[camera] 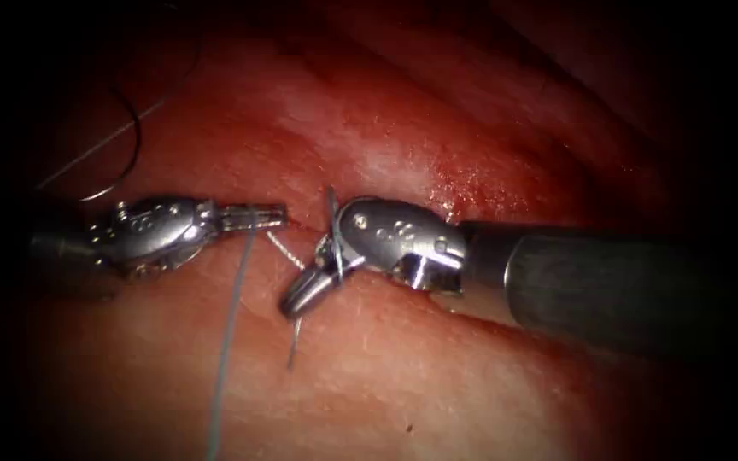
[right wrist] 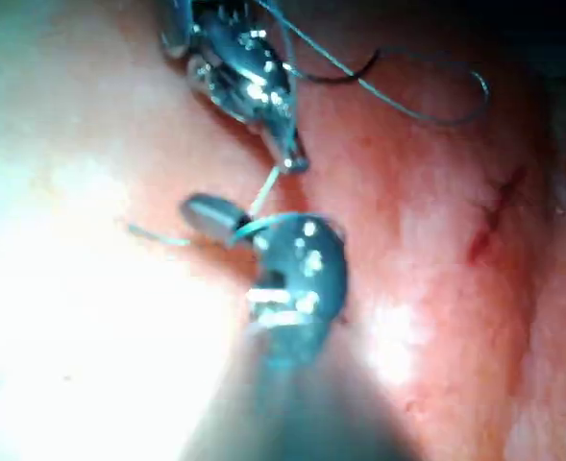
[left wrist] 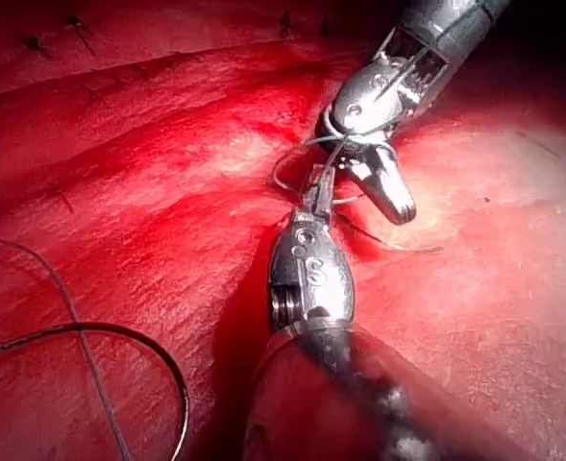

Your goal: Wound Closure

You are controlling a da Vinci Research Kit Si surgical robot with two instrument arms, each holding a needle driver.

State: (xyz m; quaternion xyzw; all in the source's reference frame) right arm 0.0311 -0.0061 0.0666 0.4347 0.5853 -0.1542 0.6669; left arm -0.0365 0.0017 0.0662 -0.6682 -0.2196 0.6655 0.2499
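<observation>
Tissue [camera: 403, 376] with thread [camera: 231, 333] looped round my right tool [camera: 301, 294].
My left tool [camera: 271, 215], at nine o'clock of the cut [camera: 301, 229], has its fingers clamped on the thread; the right tool's fingers look closed, thread wrapped round them. Needle [camera: 121, 154] lies free on the tissue at ten o'clock.

Setting: a surgical training bench. The field is a slab of pink-red, moist pork tissue [camera: 403, 376] under strong directed light, dark at the edges. Two polished steel wristed needle drivers [camera: 254, 217] [camera: 305, 294] meet over the tissue, with thin grey suture thread [camera: 228, 341] between them.
</observation>
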